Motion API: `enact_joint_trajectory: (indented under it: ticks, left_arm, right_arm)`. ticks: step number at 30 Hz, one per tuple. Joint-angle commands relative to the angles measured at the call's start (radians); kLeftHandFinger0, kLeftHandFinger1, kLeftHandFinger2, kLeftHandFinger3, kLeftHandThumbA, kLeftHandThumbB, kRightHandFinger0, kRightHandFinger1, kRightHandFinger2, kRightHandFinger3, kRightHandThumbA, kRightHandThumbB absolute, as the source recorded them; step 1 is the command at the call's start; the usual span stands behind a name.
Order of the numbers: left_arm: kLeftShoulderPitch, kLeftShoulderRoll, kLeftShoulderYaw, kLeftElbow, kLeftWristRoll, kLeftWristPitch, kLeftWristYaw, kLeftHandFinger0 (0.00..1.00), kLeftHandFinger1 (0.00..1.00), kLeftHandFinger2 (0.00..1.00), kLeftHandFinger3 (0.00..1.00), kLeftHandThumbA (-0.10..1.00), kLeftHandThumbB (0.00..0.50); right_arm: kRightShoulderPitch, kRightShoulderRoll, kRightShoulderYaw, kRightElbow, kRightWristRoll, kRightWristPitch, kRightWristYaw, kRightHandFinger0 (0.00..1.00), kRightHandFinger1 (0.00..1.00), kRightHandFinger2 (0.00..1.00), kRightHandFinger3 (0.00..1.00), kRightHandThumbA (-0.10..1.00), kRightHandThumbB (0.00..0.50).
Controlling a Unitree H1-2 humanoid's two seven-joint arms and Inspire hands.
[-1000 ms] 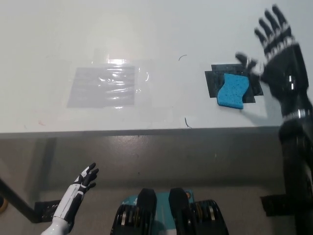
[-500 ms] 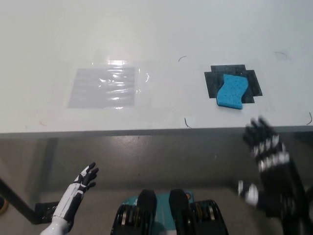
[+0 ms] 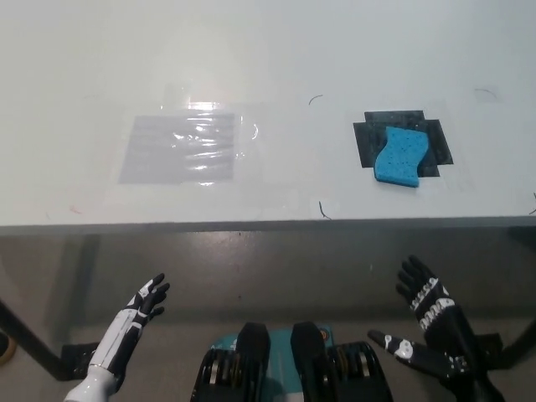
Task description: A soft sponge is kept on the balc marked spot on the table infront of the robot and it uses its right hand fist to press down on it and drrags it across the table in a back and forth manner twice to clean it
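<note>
A blue wavy-edged sponge [image 3: 399,155] lies on the black marked patch [image 3: 366,142] at the right of the white table [image 3: 268,84]. My black right hand [image 3: 427,322] hangs open, fingers spread, below the table's front edge at the lower right, well apart from the sponge. Low at the lower left rests my white left hand [image 3: 138,314], also open and under the table's level.
A clear glossy taped rectangle [image 3: 180,148] sits on the table's left half. The table's front edge [image 3: 268,224] runs across the middle of the view, with grey floor below it. Small pen marks dot the surface near the sponge.
My right hand has dropped from above the table beside the sponge to below the front edge, staying open. The sponge has not moved. The left hand stays put.
</note>
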Motion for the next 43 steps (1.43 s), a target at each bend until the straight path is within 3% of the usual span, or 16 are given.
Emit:
enact_joint_trajectory:
  ticks: [1, 11, 13, 16, 23, 43]
  left_arm:
    - [-0.015, 0.008, 0.005, -0.015, -0.011, -0.036, -0.015, 1.00, 1.00, 1.00, 1.00, 1.00, 0.484]
    - [-0.011, 0.008, 0.009, -0.016, -0.008, -0.035, -0.012, 1.00, 1.00, 1.00, 1.00, 1.00, 0.481]
    - [-0.013, 0.009, 0.009, -0.016, -0.008, -0.036, -0.016, 1.00, 1.00, 1.00, 1.00, 1.00, 0.479]
    - [-0.013, 0.009, 0.008, -0.021, -0.004, -0.028, -0.017, 1.00, 1.00, 1.00, 1.00, 1.00, 0.478]
    - [-0.012, 0.005, 0.009, -0.021, -0.001, -0.028, -0.012, 1.00, 1.00, 1.00, 1.00, 1.00, 0.473]
    - [-0.010, 0.005, 0.007, -0.014, 0.007, -0.039, -0.009, 1.00, 1.00, 1.00, 1.00, 1.00, 0.455]
  right_arm:
    - [-0.010, -0.014, -0.017, -0.006, 0.007, -0.068, 0.033, 1.00, 1.00, 1.00, 1.00, 1.00, 0.261]
    - [-0.016, -0.012, -0.010, -0.008, -0.030, -0.067, 0.016, 1.00, 1.00, 1.00, 1.00, 1.00, 0.206]
    - [-0.018, -0.013, -0.010, -0.009, -0.029, -0.063, 0.018, 1.00, 1.00, 1.00, 1.00, 1.00, 0.225]
    - [-0.015, -0.014, -0.009, -0.016, -0.033, -0.059, 0.017, 1.00, 1.00, 1.00, 1.00, 1.00, 0.213]
    - [-0.017, -0.019, -0.005, -0.011, -0.044, -0.061, 0.019, 1.00, 1.00, 1.00, 1.00, 1.00, 0.155]
    - [-0.021, -0.027, 0.006, -0.017, -0.071, -0.031, 0.028, 1.00, 1.00, 1.00, 1.00, 1.00, 0.109]
